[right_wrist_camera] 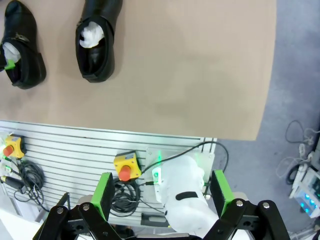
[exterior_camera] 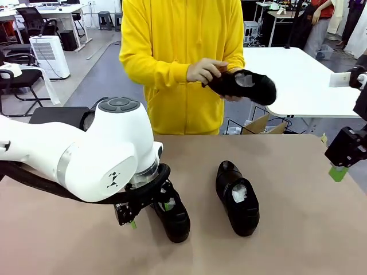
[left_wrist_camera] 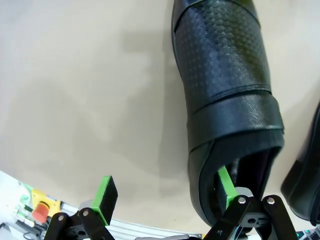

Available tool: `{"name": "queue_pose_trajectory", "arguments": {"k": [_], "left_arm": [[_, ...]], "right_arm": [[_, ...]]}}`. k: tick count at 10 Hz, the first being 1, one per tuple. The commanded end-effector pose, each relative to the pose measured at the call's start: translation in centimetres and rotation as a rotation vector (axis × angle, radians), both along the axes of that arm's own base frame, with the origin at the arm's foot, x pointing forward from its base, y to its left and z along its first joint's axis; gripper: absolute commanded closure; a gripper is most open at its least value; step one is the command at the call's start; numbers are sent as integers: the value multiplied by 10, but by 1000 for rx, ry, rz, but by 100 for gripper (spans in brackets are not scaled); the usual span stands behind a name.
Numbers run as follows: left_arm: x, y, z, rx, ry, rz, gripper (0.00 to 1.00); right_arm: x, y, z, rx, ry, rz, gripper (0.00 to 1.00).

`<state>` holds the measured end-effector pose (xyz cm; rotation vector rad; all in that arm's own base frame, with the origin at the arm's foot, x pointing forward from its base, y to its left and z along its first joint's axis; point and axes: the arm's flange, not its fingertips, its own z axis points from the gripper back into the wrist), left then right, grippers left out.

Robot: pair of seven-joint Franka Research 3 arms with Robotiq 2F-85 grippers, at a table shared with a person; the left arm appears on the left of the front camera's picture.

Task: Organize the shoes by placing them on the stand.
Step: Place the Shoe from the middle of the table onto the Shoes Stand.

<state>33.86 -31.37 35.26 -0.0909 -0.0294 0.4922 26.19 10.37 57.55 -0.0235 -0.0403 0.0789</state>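
Two black shoes lie on the beige table. My left gripper (exterior_camera: 150, 215) stands open at the near left shoe (exterior_camera: 176, 220). In the left wrist view that shoe (left_wrist_camera: 225, 90) runs up the frame; one green fingertip (left_wrist_camera: 226, 187) is inside its heel opening and the other (left_wrist_camera: 106, 197) is outside over bare table. The second shoe (exterior_camera: 238, 197), with white paper inside, lies to its right. A person in a yellow hoodie holds a third shoe (exterior_camera: 243, 86) in both hands above the far edge. My right gripper (exterior_camera: 339, 171) hangs open at the right edge (right_wrist_camera: 162, 195), high above the table. The stand is out of view.
The right wrist view looks down on both table shoes (right_wrist_camera: 22, 50) (right_wrist_camera: 97, 45), a wide bare stretch of tabletop (right_wrist_camera: 190, 75), and a slatted rail with yellow stop buttons (right_wrist_camera: 125, 170) at the robot's side. A white table (exterior_camera: 298, 74) stands behind the person.
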Motion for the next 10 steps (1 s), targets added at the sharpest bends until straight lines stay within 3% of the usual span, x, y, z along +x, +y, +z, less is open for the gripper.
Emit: {"name": "queue_pose_trajectory", "arguments": {"k": [1,2,6,7,10], "left_arm": [[9,-4,-11,-8,19,12,0],[13,-3,-19,-1,48,-11,12],[18,-8,-23,19,76,-42,91],[18,-10,-24,18,72,-53,100],[17,-13,-25,14,58,-64,100]], "right_arm": [[3,0,1,13,-11,3,0],[3,0,1,13,-11,3,0],[3,0,1,13,-11,3,0],[3,0,1,13,-11,3,0],[3,0,1,13,-11,3,0]]}}
